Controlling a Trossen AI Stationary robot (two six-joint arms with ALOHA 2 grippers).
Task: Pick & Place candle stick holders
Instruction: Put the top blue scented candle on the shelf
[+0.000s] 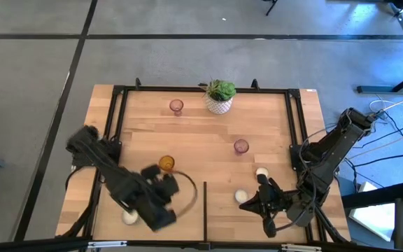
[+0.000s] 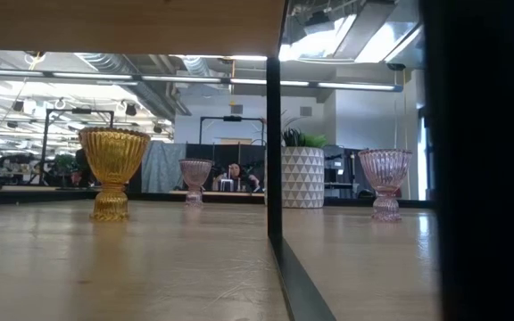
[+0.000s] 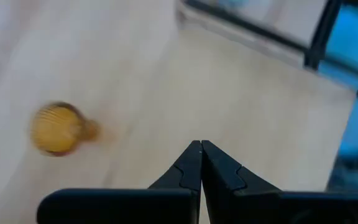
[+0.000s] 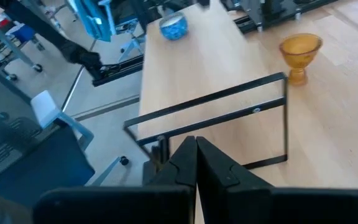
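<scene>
Holders are all loose on the counter point(image 1: 208, 140); neither pincer carries one. The left pincer point(image 3: 201, 149) is closed tight on nothing, its tips meeting over bare wood, with the amber holder point(image 1: 166, 164) just beside that arm's wrist. The right pincer point(image 4: 196, 144) is likewise closed and empty, high over the counter's near right, close to two white holders point(image 1: 262, 172) point(image 1: 241, 197). A third white holder point(image 1: 129, 217) peeks out by the left arm. Farther off stand two pink holders point(image 1: 241, 146) point(image 1: 176, 106), the second near the plant pot point(image 1: 220, 98) at the far edge.

By my reading the pick has not begun: this is an approach, or a pause between picks. Next, either pincer must open, line up over a holder's cup, descend and close on its rim or stem without tipping it.

Only the high view gives the full count and both arms. The low view shows the amber and pink holders standing upright, which the overhead cannot confirm, but no arm clearly. Each wrist view proves its own pincer is closed and empty.
</scene>
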